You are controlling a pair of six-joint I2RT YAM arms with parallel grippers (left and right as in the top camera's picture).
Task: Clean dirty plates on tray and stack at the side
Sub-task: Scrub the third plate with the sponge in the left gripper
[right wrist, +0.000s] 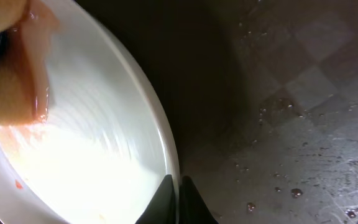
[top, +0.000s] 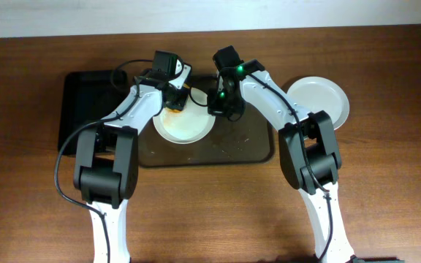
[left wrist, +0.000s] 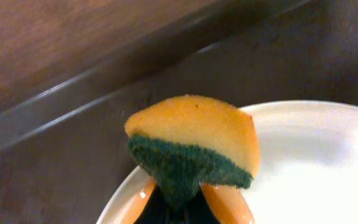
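A white dirty plate (top: 188,126) lies on the dark brown tray (top: 251,146), with an orange-brown smear at its far rim. My left gripper (top: 174,98) is shut on a yellow and green sponge (left wrist: 191,146) and presses it on the plate's rim (left wrist: 316,162). My right gripper (top: 221,106) is shut on the plate's right rim; in the right wrist view its black fingers (right wrist: 178,196) pinch the edge of the plate (right wrist: 92,162). The sponge (right wrist: 5,81) shows there at the top left, with an orange smear beside it. A second white plate (top: 319,98) sits off the tray at the right. No blue-grey plate is in view.
A smaller glossy black tray (top: 86,102) lies at the left on the wooden table (top: 386,183). The brown tray's floor (right wrist: 291,93) is wet with droplets. Its raised rim (left wrist: 73,124) runs just behind the sponge.
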